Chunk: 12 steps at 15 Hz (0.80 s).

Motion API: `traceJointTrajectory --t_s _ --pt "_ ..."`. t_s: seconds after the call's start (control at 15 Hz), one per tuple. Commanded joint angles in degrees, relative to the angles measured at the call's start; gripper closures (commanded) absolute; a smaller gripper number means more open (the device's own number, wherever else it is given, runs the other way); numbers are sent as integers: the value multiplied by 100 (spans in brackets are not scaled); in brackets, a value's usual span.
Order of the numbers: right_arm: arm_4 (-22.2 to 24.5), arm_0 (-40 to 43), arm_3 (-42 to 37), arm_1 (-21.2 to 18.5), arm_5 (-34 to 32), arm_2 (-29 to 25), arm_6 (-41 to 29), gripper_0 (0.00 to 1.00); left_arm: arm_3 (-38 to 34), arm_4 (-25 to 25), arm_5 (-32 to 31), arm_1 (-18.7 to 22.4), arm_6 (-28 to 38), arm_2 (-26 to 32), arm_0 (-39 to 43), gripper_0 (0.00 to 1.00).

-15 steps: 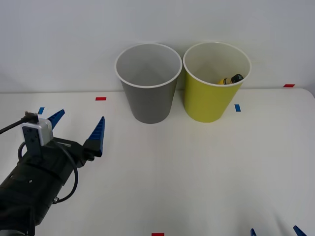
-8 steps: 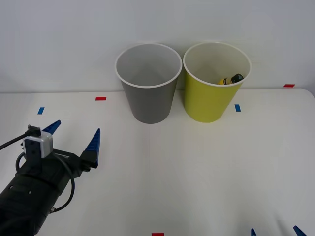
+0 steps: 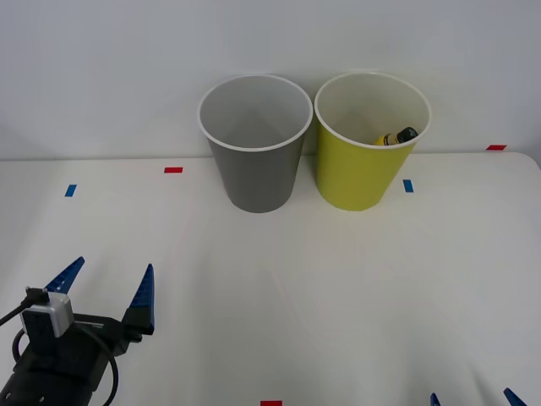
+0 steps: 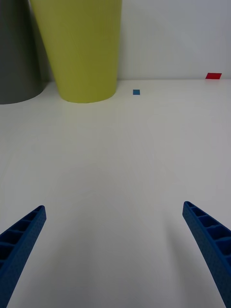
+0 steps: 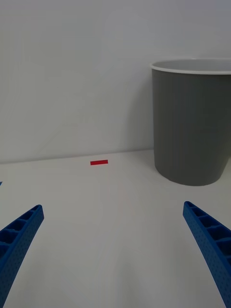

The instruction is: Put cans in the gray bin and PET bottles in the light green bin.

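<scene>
PET bottle lying tilted inside light green bin, black cap up near the rim; gray bin just beside, apparently empty, floor hidden. Left gripper spread wide, holding nothing, well above near-left of table. Right gripper at near-right edge, fingers parted, holding nothing.

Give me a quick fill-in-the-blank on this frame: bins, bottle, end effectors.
1. The small bottle with the yellow label and black cap lies inside the ____ tapered round bin.
2. The gray tapered round bin with the white rim stands to the ____ of the other bin in the front view.
3. The left end effector, over the table's near left, has its blue fingers ____.

Missing words: yellow-green; left; open
</scene>
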Motion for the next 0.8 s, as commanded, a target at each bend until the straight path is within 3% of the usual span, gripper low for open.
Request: traceJointTrajectory --t_s 0.07,0.53,0.8 --pt "0 0 0 0 0 0 0 1 647 -275 -962 -332 28 -50 248 0" --pt "0 0 0 0 0 0 0 1 1666 -609 -1858 -367 98 -103 362 0" --pt "0 0 0 0 0 0 0 2 1666 -794 -2034 -358 46 -156 925 0"
